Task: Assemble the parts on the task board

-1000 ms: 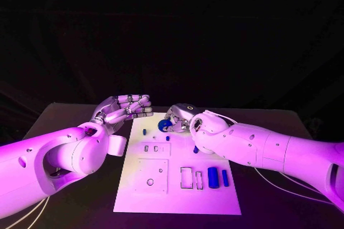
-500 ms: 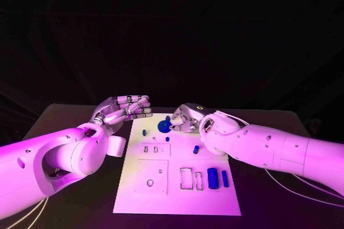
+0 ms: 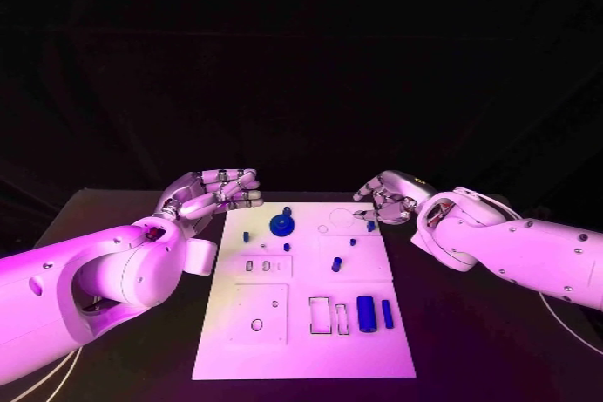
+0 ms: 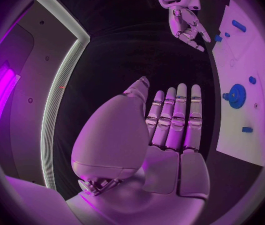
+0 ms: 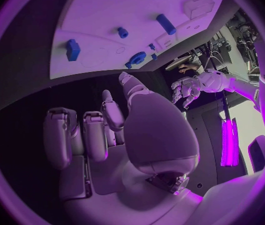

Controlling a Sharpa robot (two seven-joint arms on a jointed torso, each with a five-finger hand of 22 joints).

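Here the right robot hand [image 3: 384, 198] hangs empty, fingers curled; the left robot hand [image 3: 211, 191] is empty too, fingers nearly straight, beside the task board [image 3: 306, 332].

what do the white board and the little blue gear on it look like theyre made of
The task board looks like matte white plastic or painted sheet: flat, even, no glare, with crisp cut-out slots. The blue gear looks like moulded or printed plastic: uniform saturated colour, dull surface, fine teeth visible at its rim in the left wrist view. Neither material can be confirmed by look alone.
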